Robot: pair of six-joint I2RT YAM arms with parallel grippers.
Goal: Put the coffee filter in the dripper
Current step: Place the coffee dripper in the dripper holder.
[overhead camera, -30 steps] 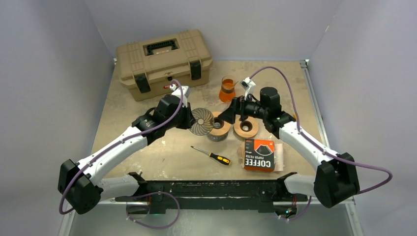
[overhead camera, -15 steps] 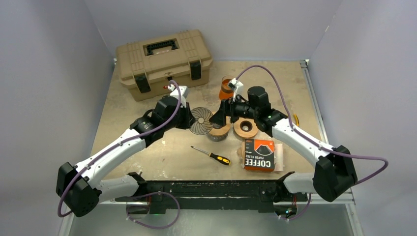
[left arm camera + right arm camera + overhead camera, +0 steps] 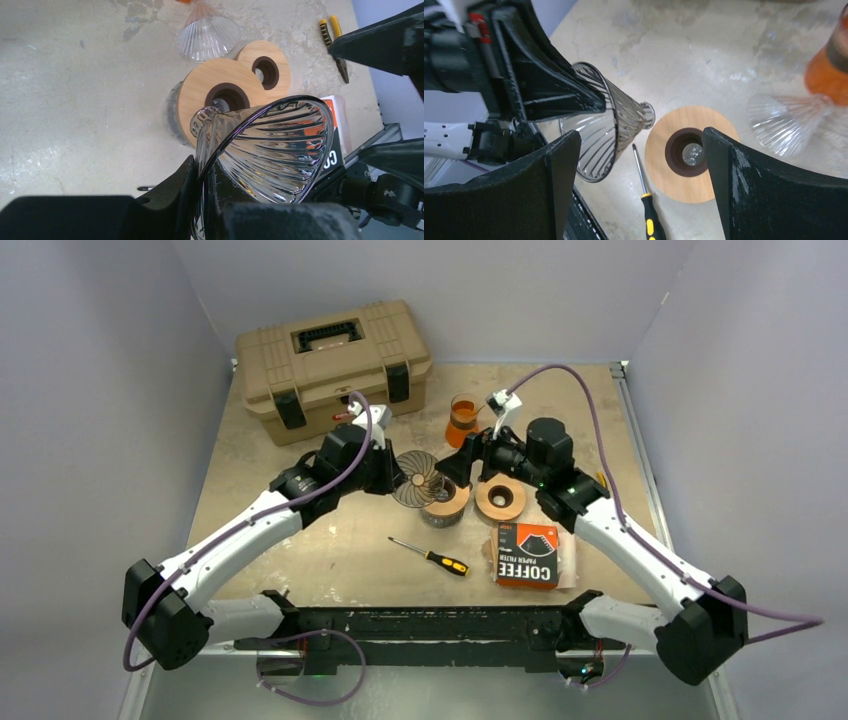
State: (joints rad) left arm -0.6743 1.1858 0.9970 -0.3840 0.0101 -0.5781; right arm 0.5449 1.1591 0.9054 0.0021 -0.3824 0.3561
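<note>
**Fig. Dripper held over its stand.** The glass dripper is pinched at its rim by the left gripper. The jaws are narrowed onto the glass wall, one finger inside the cone and one outside. The dripper hangs tilted just above the left wooden ring, with its narrow spout turned toward the ring's hole. The right gripper is spread wide and holds nothing; it sits just right of the dripper, over the same ring. No loose filter shows. The filter box lies at the near right, well apart from the dripper. The step appears to be readying the dripper. It would go best with the cone levelled, mouth up, and the spout seated squarely in the hole before any paper is fetched, since thin glass gripped at one edge may swing or slip.
</note>
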